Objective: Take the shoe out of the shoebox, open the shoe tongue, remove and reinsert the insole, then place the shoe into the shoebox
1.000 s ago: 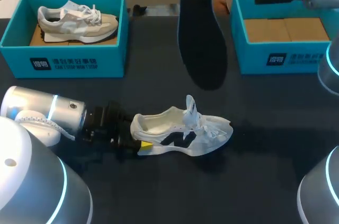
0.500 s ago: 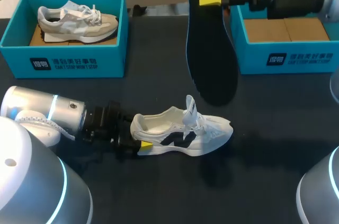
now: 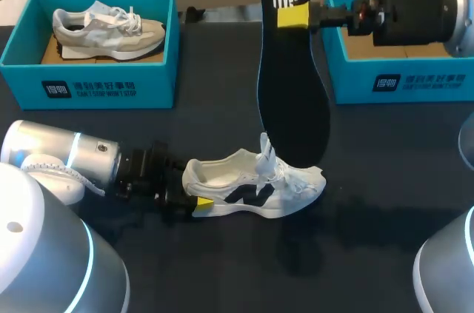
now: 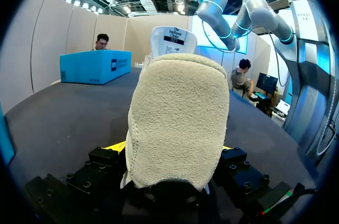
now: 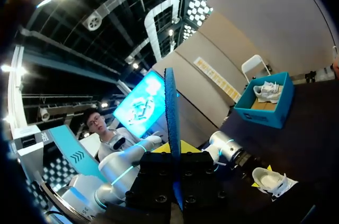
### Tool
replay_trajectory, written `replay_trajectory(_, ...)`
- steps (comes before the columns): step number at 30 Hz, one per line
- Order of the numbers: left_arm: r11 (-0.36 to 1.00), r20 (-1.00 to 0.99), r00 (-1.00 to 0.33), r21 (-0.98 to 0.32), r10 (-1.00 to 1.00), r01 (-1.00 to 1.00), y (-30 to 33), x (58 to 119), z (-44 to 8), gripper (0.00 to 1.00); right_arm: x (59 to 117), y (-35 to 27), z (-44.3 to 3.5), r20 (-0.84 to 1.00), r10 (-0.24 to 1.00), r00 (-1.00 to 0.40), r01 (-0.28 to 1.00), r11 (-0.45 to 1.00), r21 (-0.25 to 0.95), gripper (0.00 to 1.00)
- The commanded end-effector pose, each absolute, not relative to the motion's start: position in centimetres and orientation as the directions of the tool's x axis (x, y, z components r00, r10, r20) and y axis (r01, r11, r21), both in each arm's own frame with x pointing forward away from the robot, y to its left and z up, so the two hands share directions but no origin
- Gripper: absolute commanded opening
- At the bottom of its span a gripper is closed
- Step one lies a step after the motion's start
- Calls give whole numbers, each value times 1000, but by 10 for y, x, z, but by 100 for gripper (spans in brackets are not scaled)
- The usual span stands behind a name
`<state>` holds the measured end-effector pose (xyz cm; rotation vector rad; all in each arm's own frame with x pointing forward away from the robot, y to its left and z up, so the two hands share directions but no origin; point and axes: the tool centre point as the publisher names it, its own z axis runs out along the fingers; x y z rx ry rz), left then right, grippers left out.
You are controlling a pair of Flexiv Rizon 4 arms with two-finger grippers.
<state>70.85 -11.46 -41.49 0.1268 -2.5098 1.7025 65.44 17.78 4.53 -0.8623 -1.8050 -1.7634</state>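
left gripper (image 3: 192, 194) — clamped on white shoe (image 3: 255, 189) heel | right gripper (image 3: 294, 15) — pinching black insole (image 3: 290, 98) upright above shoe

shoe (image 3: 255, 183) white, black side logo, cream heel | insole (image 3: 291, 83) above shoe black, white logo, blue edge | heel-side shoebox (image 3: 104, 69) and toe-side shoebox (image 3: 348, 80) teal, dark labels, white print | boxed shoe (image 3: 107, 30) grey, white, beige | table (image 3: 215, 128) black | right gripper (image 3: 293, 15) tips yellow

My left gripper (image 3: 198, 202) clamps the white shoe (image 3: 255, 189) at its heel from nine o'clock, mid-table. My right gripper (image 3: 295, 15) pinches the black insole (image 3: 290, 91), which hangs with its lower end near the tongue. A grey shoe (image 3: 107, 30) lies in the ten-o'clock shoebox (image 3: 96, 83); the other shoebox (image 3: 400, 80) sits at two.
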Motion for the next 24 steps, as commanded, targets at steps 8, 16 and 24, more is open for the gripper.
replay_trajectory(8, 371, 134, -991, -920, -11, -128, -114, 709, -417, 0, 643, 180, 44, 704, 96, -703, 706, -18, 708, 0)
replay_trajectory(16, 371, 134, -991, -920, -11, -128, -114, 709, -417, 0, 643, 181, 44, 701, 90, -707, 701, -42, 712, 0)
replay_trajectory(24, 371, 134, -991, -920, -11, -128, -114, 709, -417, 37, 643, 181, 44, 701, 90, -707, 701, -42, 712, 0)
